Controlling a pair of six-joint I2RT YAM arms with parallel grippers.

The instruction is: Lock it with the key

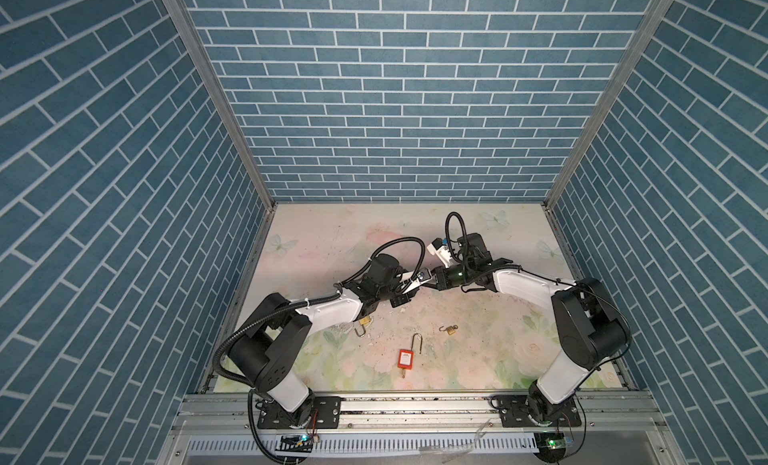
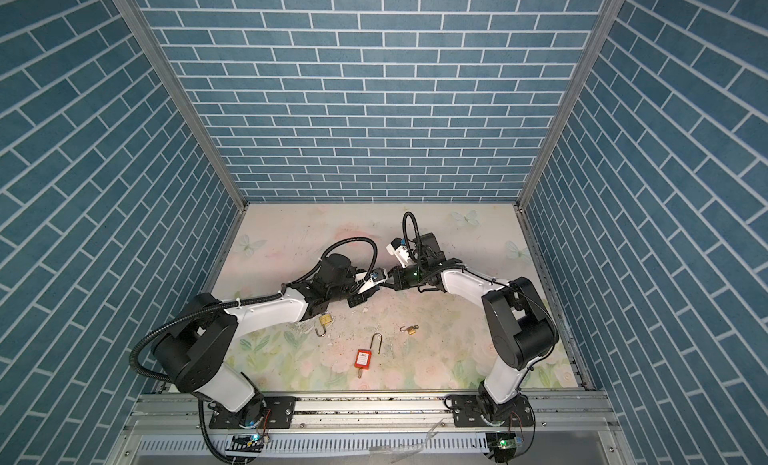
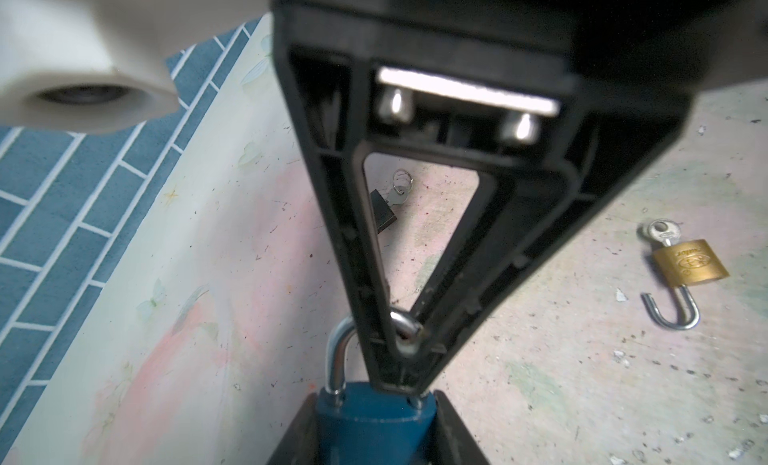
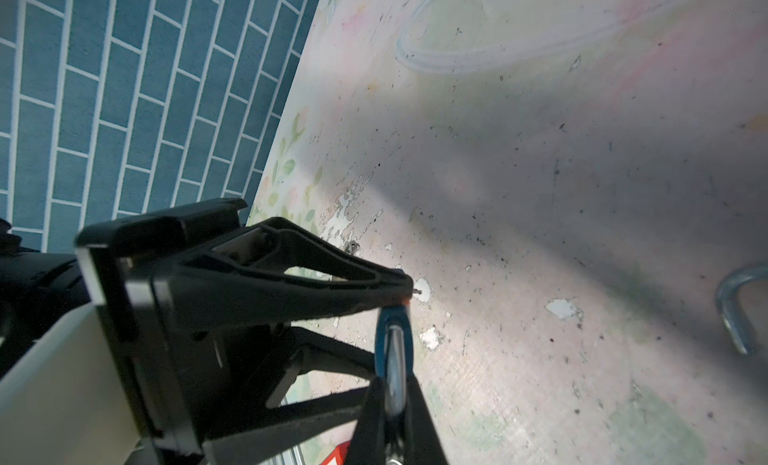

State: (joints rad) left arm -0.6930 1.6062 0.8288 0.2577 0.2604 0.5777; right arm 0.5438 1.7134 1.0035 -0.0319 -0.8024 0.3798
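Note:
A blue padlock point(image 3: 374, 425) hangs above the table's middle, between my two arms, and shows small in both top views point(image 1: 424, 274) point(image 2: 377, 274). My left gripper point(image 3: 374, 431) is shut on its blue body, a finger on each side. The silver shackle point(image 3: 338, 359) arches out of the body. My right gripper point(image 4: 392, 400) is shut on this shackle, and its fingertips point(image 3: 401, 375) cover the shackle's other leg where that meets the body. The padlock's keyhole end is hidden. A key point(image 3: 660, 234) sticks out of a brass padlock point(image 3: 690, 263) lying on the table.
The brass padlock point(image 1: 364, 320) lies with its shackle open under my left forearm. A black padlock point(image 3: 384, 211) with a key and ring lies below the grippers. A red padlock point(image 1: 404, 358) and a small brass one point(image 1: 451, 329) lie nearer the front. Blue brick walls enclose three sides.

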